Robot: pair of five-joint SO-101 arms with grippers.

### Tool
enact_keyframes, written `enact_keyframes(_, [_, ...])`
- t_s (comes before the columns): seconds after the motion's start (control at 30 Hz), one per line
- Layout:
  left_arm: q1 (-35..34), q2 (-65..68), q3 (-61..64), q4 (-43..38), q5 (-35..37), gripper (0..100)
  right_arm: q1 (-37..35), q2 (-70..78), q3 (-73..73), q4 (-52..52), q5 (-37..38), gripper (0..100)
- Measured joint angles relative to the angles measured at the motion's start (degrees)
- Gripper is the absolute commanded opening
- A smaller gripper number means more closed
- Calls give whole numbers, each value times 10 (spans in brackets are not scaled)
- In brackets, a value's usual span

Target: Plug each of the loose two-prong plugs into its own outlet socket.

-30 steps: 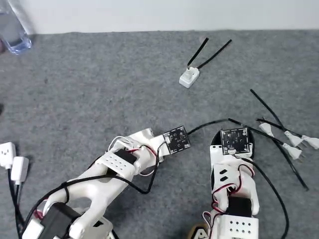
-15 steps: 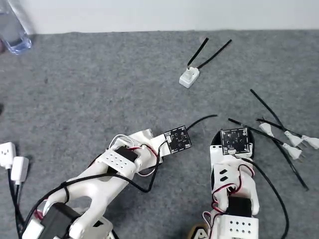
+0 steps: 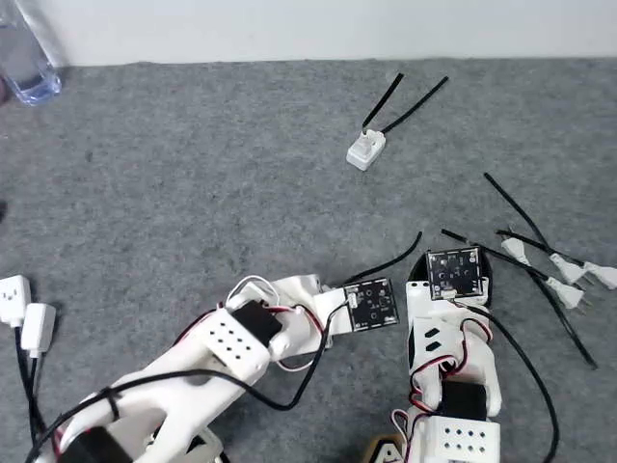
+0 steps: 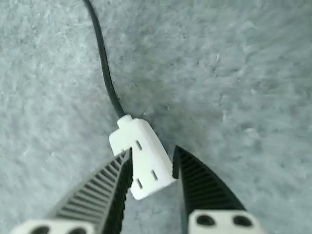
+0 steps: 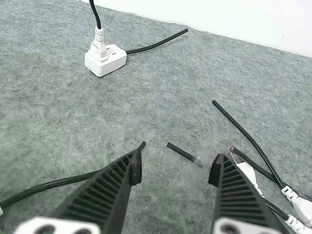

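The left gripper (image 4: 152, 152) is closing on a white outlet socket (image 4: 140, 146). One ribbed black finger (image 4: 114, 183) is at each long side, and the slotted face lies upward between them. The socket's rear end sticks out past the fingertips. From there its black cord (image 4: 103, 63) runs straight away from them over the grey felt (image 4: 243, 73). In the high view that cord (image 3: 386, 258) curves out from under the left wrist toward the right arm.

The right gripper (image 5: 179, 155) hangs well above the felt with its fingers (image 5: 109, 185) wide apart and nothing between the pads. A short cut cord end (image 5: 181, 152) lies on the felt in the gap just ahead of the fingertips. Another black cord comes in along the outside of one finger and ends beside its tip. A loose two-prong plug (image 5: 248, 171) lies just outside the other finger, and a second loose plug (image 5: 298, 208) lies farther out on the same side. Well ahead of the fingertips sits a second socket (image 5: 105, 59) with a plug already seated in it.

In the high view the second socket (image 3: 365, 150) lies far beyond both wrists, and a clear bottle (image 3: 24, 58) stands well apart from both grippers.
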Motion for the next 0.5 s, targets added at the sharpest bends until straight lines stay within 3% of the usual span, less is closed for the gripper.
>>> enact_keyframes(0.2, [0,-20,7,24,9,122,0,0,0,0,0,230])
enact_keyframes(0.3, [0,-21,39,-8,9,116,0,0,0,0,0,230])
enact_keyframes(0.4, [0,-22,56,-35,9,1,0,0,0,0,0,230])
enact_keyframes(0.5, [25,-27,53,-27,53,21,0,0,0,0,0,230])
